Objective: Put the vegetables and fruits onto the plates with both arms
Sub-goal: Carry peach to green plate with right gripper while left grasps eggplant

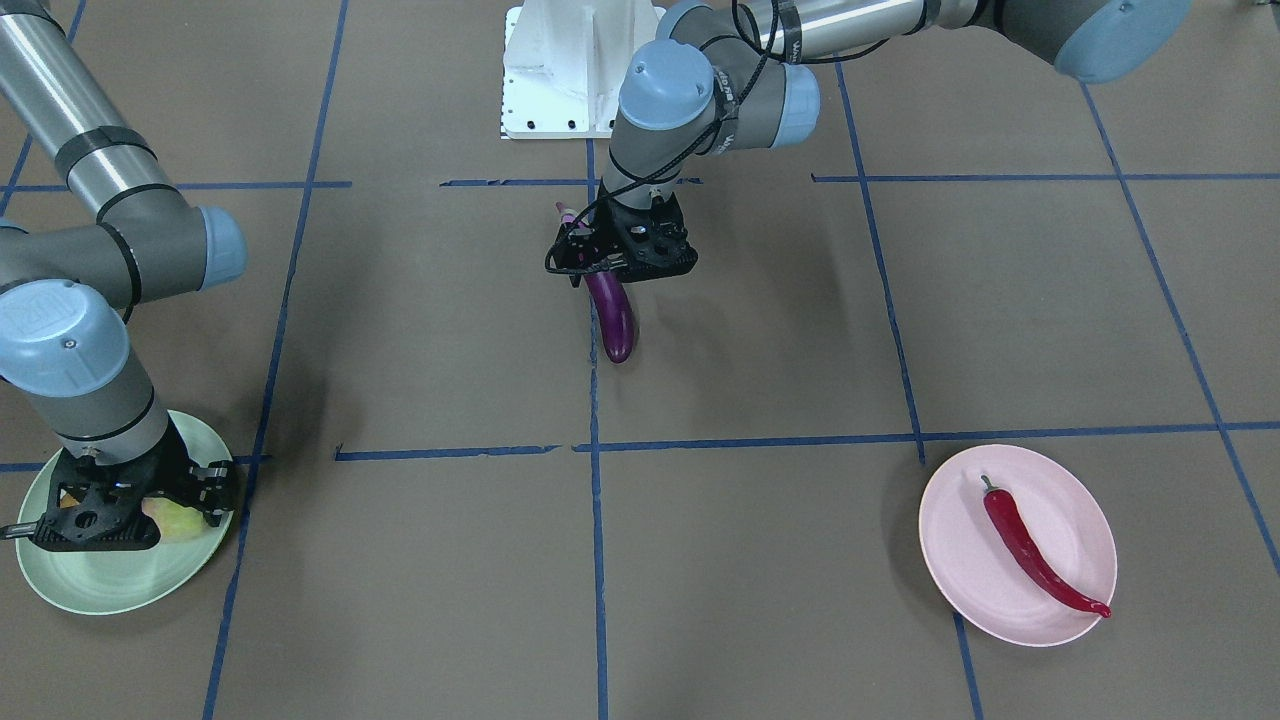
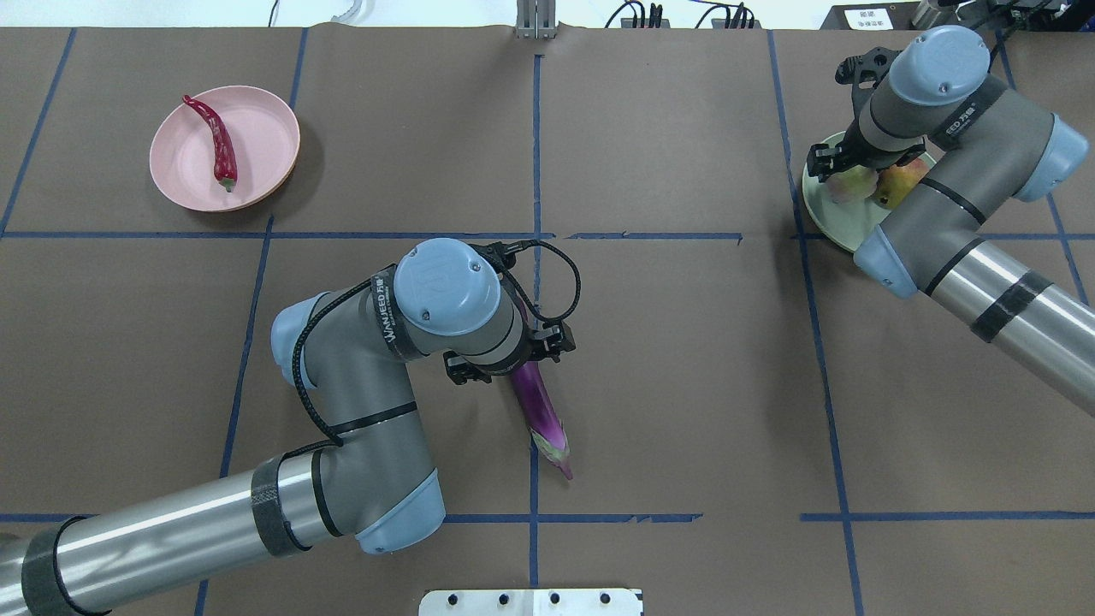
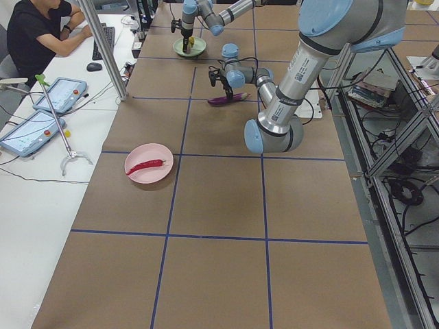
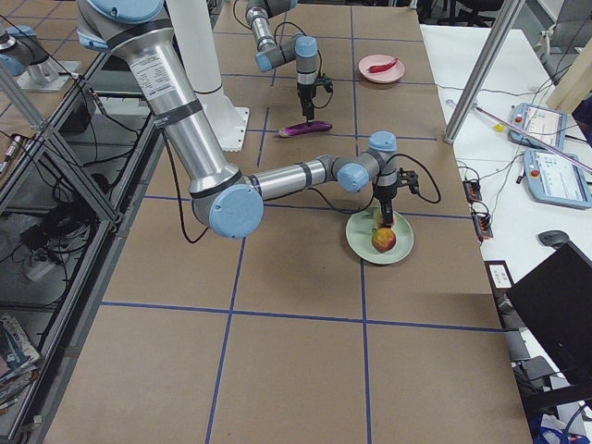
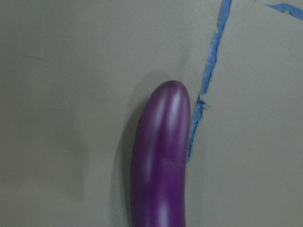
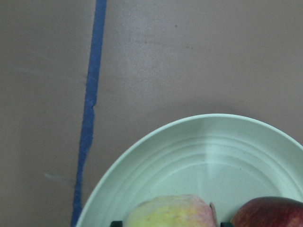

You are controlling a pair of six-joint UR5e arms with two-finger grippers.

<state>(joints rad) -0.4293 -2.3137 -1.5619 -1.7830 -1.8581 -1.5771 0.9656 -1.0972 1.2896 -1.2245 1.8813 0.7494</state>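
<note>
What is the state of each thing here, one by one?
eggplant: lies on the table, under left gripper.
chili pepper: lies on pink plate.
pale fruit: on green plate.
red fruit: on green plate, beside pale fruit.
left gripper: open.
right gripper: low over pale fruit, unclear.

The left arm (image 2: pixel 359 428) reaches in from the robot-side edge, and the left gripper (image 1: pixel 610 262) is down at the eggplant (image 2: pixel 537 406) at the desk's centre. By the operators' edge, the pink plate (image 2: pixel 265 137) with the chili (image 2: pixel 218 141) sits toward the left end. The right gripper (image 2: pixel 855 167) covers the mint plate (image 1: pixel 120 585) toward the right end. Bare paper runs between the plates.
</note>
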